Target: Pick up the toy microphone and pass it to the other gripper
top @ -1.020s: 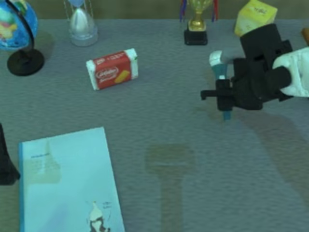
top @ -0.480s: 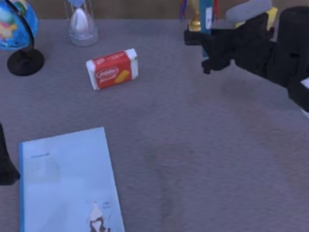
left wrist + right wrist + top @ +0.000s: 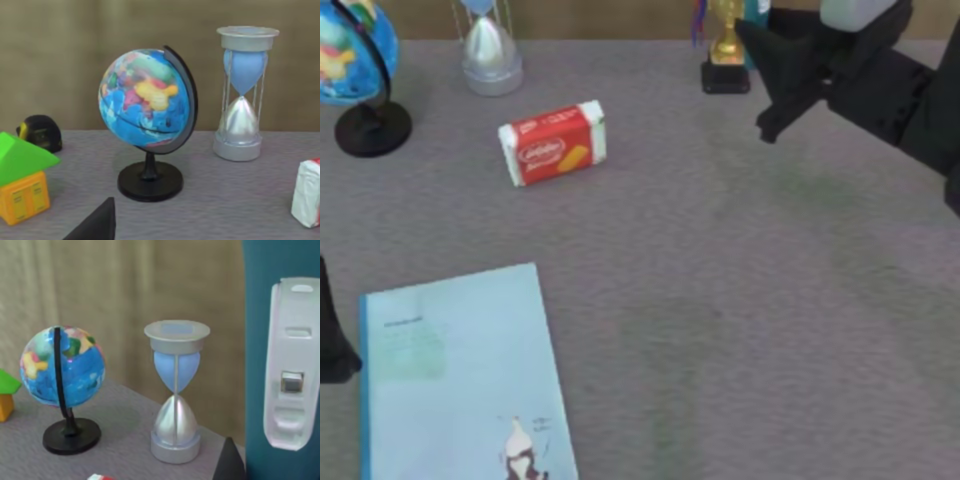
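My right gripper point(image 3: 778, 75) hangs high over the table's back right, next to the trophy, shut on the toy microphone. From above only a sliver of the microphone's teal handle point(image 3: 756, 8) shows past the black fingers. The right wrist view has the teal handle point(image 3: 257, 340) upright and very close, its white button strip point(image 3: 292, 365) facing the camera, beside one dark fingertip point(image 3: 229, 464). The white head is hidden. My left gripper point(image 3: 334, 345), the other gripper, is parked at the table's left edge; a single dark finger point(image 3: 97, 225) shows in its wrist view, with nothing held.
A globe point(image 3: 350, 50) and an hourglass point(image 3: 490, 50) stand at the back left. The gold trophy point(image 3: 726, 45) is at the back middle. A red snack pack point(image 3: 552, 142) lies left of centre, a pale blue book point(image 3: 460, 375) at front left. A green-roofed toy house point(image 3: 20, 180) and a tape measure point(image 3: 42, 132) are beside the globe.
My right gripper has lifted the microphone off the table at the right and carried it up and toward the back edge. The left arm has not moved.
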### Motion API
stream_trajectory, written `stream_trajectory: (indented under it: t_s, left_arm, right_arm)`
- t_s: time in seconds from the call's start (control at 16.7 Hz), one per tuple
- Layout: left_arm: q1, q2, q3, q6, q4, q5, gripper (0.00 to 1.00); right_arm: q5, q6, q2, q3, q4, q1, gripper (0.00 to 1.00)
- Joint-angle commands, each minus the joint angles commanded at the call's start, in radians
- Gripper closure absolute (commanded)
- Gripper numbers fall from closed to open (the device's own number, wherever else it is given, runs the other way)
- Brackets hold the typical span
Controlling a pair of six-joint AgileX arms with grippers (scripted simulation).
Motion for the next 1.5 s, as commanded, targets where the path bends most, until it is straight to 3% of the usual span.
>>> stream_trajectory:
  t_s: [0.24, 0.36, 0.66, 0.78, 1.5]
  left_arm:
    - [0.000, 0.000, 0.000, 0.000, 0.000, 0.000, 0.00]
    - [0.000, 0.000, 0.000, 0.000, 0.000, 0.000, 0.00]
    - [0.000, 0.000, 0.000, 0.000, 0.000, 0.000, 0.00]
    - [0.000, 0.000, 0.000, 0.000, 0.000, 0.000, 0.00]
    - [-0.001, 0.001, 0.001, 0.000, 0.001, 0.001, 0.00]
  right_arm:
    - [0.016, 0.004, 0.000, -0.004, 0.010, 0.020, 1.00]
    - [0.064, 0.008, -0.011, -0.032, 0.049, 0.068, 1.00]
    - [0.227, 0.023, -0.055, -0.132, 0.179, 0.236, 1.00]
    - [0.262, 0.025, -0.068, -0.153, 0.208, 0.272, 1.00]
    - [0.264, 0.026, -0.069, -0.154, 0.211, 0.275, 1.00]
